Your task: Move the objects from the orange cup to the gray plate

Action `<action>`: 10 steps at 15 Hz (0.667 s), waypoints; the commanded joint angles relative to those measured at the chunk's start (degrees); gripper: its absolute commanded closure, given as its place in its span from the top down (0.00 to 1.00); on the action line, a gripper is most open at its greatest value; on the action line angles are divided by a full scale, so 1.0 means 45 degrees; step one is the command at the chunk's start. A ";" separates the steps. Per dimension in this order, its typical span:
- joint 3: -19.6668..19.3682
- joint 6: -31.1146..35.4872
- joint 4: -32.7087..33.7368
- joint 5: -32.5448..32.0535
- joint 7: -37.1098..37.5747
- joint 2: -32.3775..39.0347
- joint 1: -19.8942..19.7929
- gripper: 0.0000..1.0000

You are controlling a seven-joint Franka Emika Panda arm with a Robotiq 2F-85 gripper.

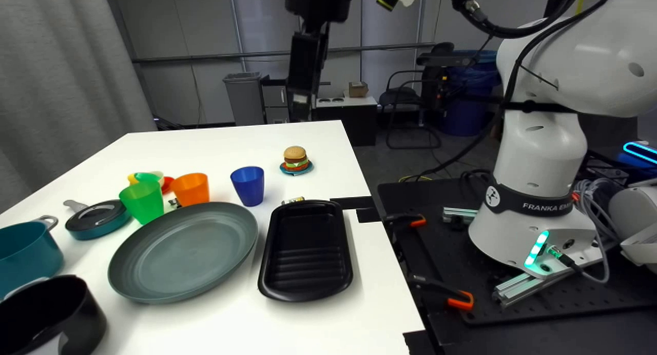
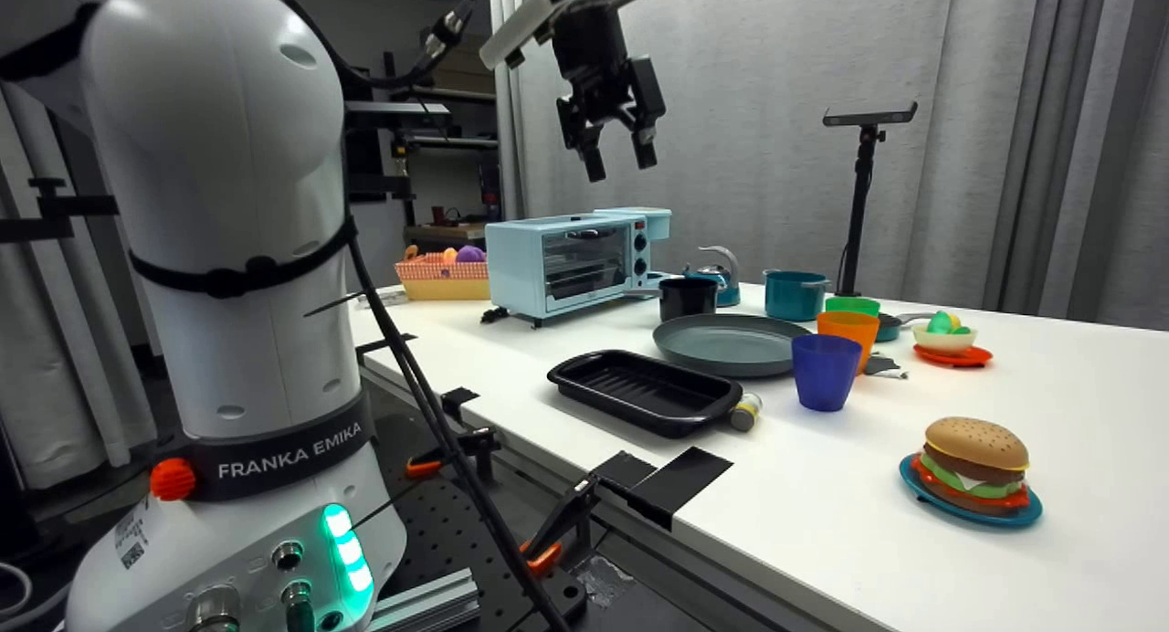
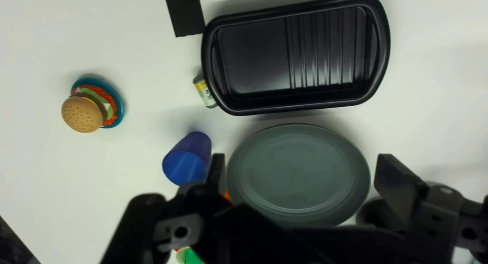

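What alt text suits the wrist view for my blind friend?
An open gripper frames a gray plate, seen from above. A black ridged tray lies higher in the picture; to the left are a blue cup, a toy burger and a sliver of orange cup.

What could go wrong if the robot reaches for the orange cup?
First, the orange cup stands between the green cup and the blue cup, so the open gripper might bump one of those on its way down.

Second, in the wrist view the gripper hides most of the orange cup, so its aim could be off.

Third, a nudge might tip the light-looking orange cup, and anything inside could spill. I can't see what's in there.
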 commanded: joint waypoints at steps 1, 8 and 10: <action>0.0221 0.0293 0.0295 -0.0085 0.0578 0.0726 0.0287 1.00; 0.0632 0.0647 0.1281 -0.0112 0.1325 0.2548 0.0477 1.00; 0.0632 0.0647 0.1290 -0.0112 0.1325 0.2548 0.0477 1.00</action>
